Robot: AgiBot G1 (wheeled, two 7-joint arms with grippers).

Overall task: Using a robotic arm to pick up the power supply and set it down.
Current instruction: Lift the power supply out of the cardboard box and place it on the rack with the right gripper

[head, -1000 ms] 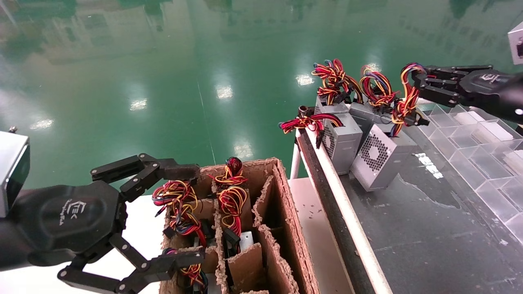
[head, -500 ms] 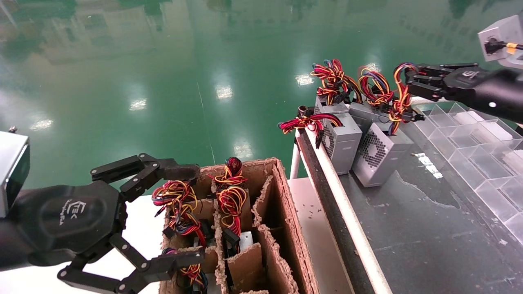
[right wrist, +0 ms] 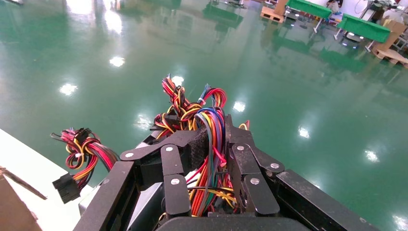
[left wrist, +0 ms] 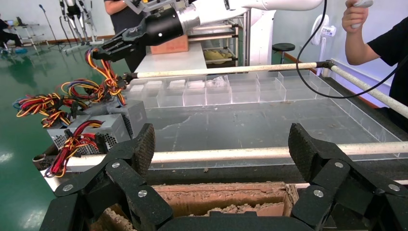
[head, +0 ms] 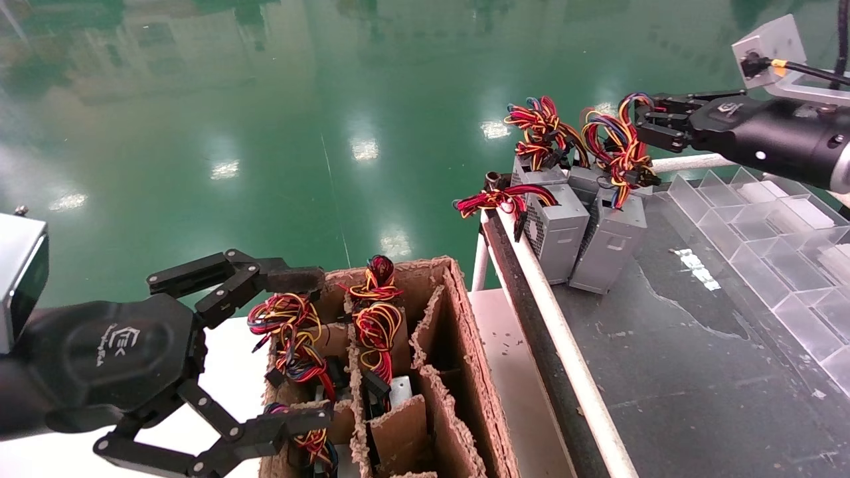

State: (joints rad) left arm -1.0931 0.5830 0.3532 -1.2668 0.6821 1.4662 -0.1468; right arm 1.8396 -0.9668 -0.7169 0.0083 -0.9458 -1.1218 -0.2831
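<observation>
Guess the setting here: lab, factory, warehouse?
Likely a factory floor or robot test hall: glossy green epoxy floor, a cardboard divider box of wired units, grey power supplies lined on a workbench beside clear bins.

Your head camera looks forward and down across the cardboard box (head: 398, 372) and the dark table (head: 697, 372). Your left wrist camera faces over that table from low beside the box. Your right wrist camera sits tight above the wires (right wrist: 209, 144). All three share the power supply (head: 607, 242).

Bright overhead light; glare spots on the glossy green floor (head: 265, 133); foreground sharp
</observation>
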